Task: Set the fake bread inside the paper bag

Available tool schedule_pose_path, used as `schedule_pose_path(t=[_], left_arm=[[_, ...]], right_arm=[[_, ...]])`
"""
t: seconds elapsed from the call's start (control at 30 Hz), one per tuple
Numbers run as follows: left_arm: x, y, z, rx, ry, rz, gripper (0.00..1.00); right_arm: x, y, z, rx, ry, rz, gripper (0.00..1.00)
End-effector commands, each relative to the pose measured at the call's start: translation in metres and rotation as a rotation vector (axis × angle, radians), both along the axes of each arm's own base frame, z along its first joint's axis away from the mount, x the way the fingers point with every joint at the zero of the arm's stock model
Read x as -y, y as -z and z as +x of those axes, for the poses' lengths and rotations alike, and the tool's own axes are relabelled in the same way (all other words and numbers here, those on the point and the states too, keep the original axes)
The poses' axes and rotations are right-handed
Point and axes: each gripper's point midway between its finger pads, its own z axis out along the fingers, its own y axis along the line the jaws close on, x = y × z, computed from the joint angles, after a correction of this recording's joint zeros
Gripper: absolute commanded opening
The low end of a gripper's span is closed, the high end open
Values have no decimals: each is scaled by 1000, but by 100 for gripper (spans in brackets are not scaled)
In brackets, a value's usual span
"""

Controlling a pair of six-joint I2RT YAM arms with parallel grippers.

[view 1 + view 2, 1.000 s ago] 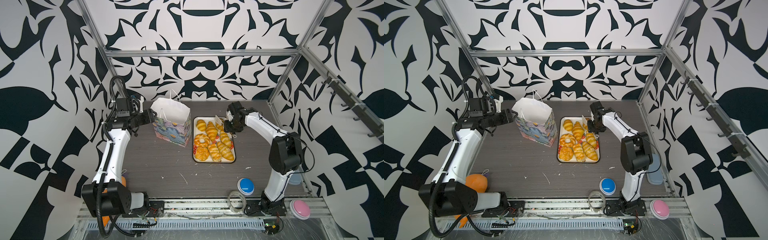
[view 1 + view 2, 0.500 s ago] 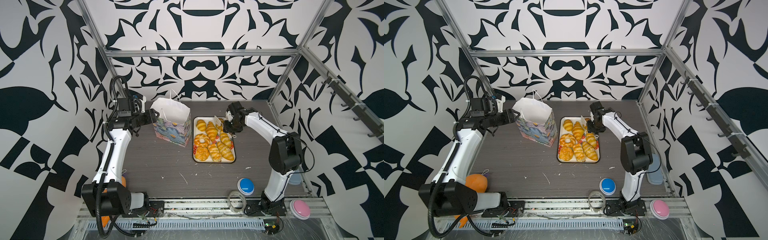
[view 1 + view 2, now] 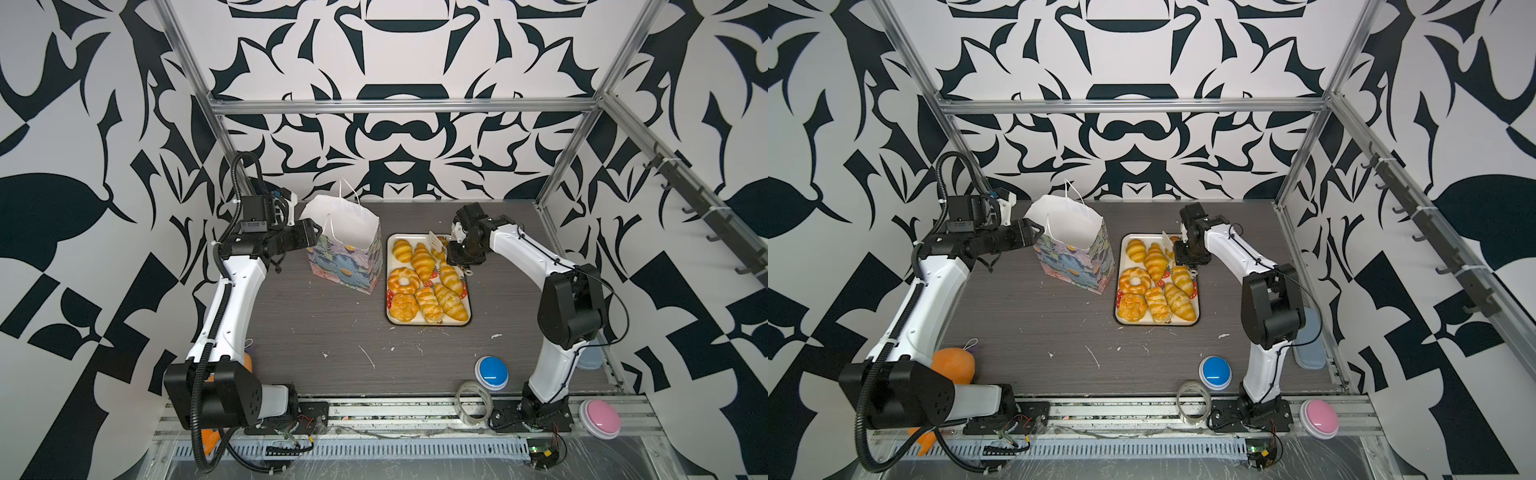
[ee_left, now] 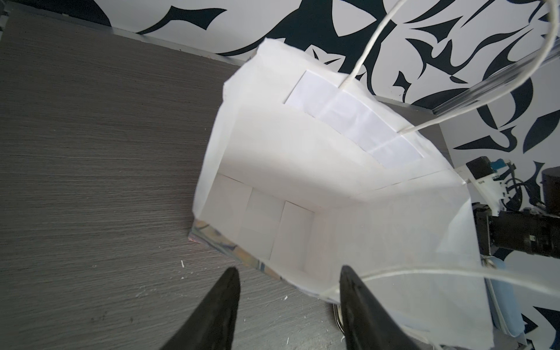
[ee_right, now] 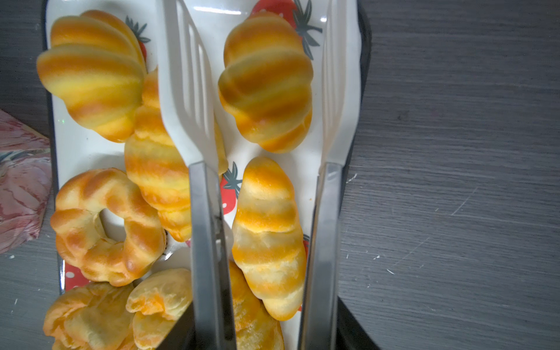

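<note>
a: we see glossy, smooth fake bread (image 5: 266, 81) on a shiny glazed tray (image 5: 85, 154).
b: over the tray we see tongs (image 5: 188, 91) with white plastic blades and brushed metal arms.
a: beside the tray we see a matt paper bag (image 3: 347, 266), standing on a matt wood-grain table (image 3: 332, 332).

Surface I am working over: dark grey wood-grain tabletop (image 3: 332, 324), scuffed.

Directly on it I count:
- tall paper gift bag printed with pastel flowers (image 3: 345, 262), upright, mouth open, far side, left of centre;
- cream rectangular tray with strawberry print (image 3: 392, 262), just beside the bag on its right; I cannot tell whether they touch;
- round blue push button (image 3: 491, 372), front right;
- roll of clear tape (image 3: 473, 401), at the front edge, near the button;
- orange plush toy (image 3: 955, 365), front left, partly hidden;
- pale blue flat plastic piece (image 3: 1308, 345), against the right edge;
- small white scraps (image 3: 368, 357), scattered across the front half.
</note>
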Motion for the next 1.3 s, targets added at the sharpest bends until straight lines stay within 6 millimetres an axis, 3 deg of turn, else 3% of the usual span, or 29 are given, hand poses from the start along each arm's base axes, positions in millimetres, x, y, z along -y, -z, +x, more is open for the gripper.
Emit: schedule_pose_path(t=[0.0, 0.33, 0.7, 0.93, 1.27], left_arm=[[-1, 1, -8, -20, -13, 7, 55], [-4, 2, -18, -6, -40, 8, 56], [-4, 4, -16, 0, -39, 8, 56], [-5, 6, -16, 0, -42, 11, 56], [-3, 9, -15, 1, -35, -3, 56]], right_arm=[[0, -17, 1, 40, 8, 13, 52], [-5, -21, -8, 25, -5, 38, 52], [2, -10, -8, 10, 3, -18, 52], [3, -19, -6, 40, 9, -22, 43], [9, -39, -8, 92, 21, -28, 39]])
